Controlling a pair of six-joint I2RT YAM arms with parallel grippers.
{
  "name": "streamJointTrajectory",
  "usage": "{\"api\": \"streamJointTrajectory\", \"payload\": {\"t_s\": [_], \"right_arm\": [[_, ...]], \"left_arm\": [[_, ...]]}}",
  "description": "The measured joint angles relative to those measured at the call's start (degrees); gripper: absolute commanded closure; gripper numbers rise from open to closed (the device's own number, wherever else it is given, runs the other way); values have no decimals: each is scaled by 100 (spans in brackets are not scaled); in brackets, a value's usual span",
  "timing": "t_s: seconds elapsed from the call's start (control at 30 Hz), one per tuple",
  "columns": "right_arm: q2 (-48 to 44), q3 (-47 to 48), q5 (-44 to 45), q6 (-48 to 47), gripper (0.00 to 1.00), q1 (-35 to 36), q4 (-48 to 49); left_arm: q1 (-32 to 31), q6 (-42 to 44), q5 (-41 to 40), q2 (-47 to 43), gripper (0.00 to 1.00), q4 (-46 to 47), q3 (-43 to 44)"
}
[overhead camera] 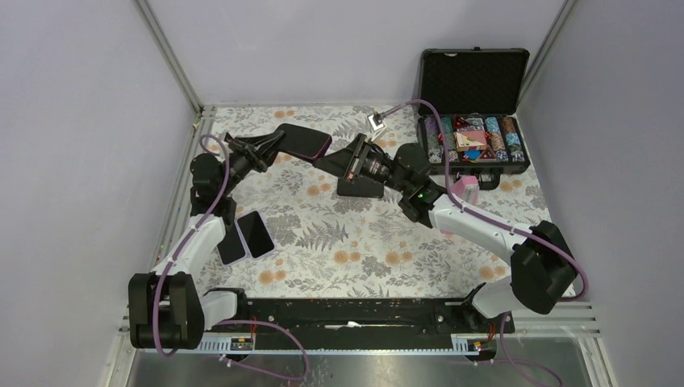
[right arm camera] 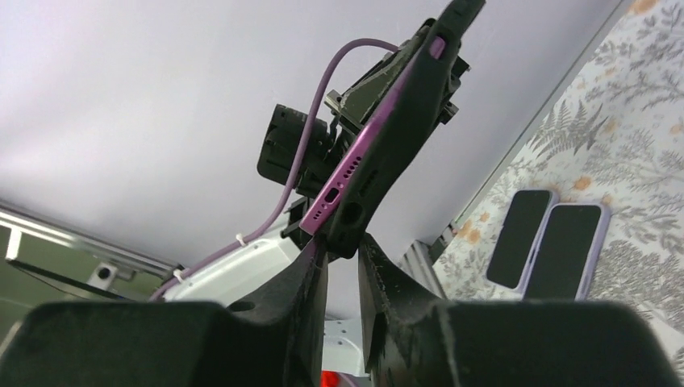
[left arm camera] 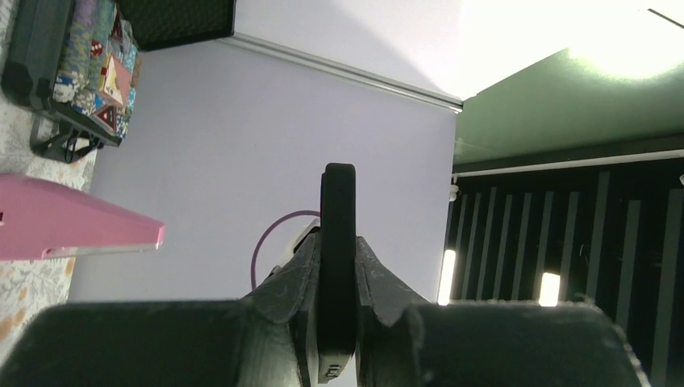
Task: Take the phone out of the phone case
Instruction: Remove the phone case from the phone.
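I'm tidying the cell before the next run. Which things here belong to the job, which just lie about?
In the job: purple phone, black phone case, left pincer, right pincer.
Lying about: black phone, lilac-edged phone, open chip case, pink flat item.

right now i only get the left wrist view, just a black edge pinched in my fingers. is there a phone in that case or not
observer: yes. The right wrist view shows a purple phone inside the black case, with its port end exposed along the case's bottom edge.
operator: what's the other arm doing
observer: The right gripper has its fingers closed on the case's bottom corner. That is the opposite end from the one your left gripper clamps.
operator: anything lying below
observer: In the top view, two more phones lie flat, side by side, on the floral table next to the left arm.
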Motion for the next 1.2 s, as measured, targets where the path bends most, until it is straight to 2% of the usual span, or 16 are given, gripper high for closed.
{"api": "streamJointTrajectory", "payload": {"t_s": [0.23,0.43,0.53,0.67,0.77,0.8,1.13,1.2], "right_arm": [[188,297,4,702,91,-59,-461],[256,448,92,946,83,-63,-1130],[393,461,83,1180,73,-70,-1167],[494,463,39,1388,49,-101,-994],[503,389,-83,1478,29,-188,-535],[503,334,-107,1528,26,-227,-310],[507,-452,-52,2076,23,-542,2011],[514,-629,7,2175,23,-658,2229]], "left_arm": [[76,142,-164,42,100,44,166],[68,249,-177,94,100,389,435],[57,369,-122,170,100,560,570],[57,446,-85,210,100,562,728],[59,424,-116,210,100,584,859],[59,409,-133,210,100,610,892],[-28,203,-96,186,100,800,1025],[13,116,0,175,100,756,1119]]}}
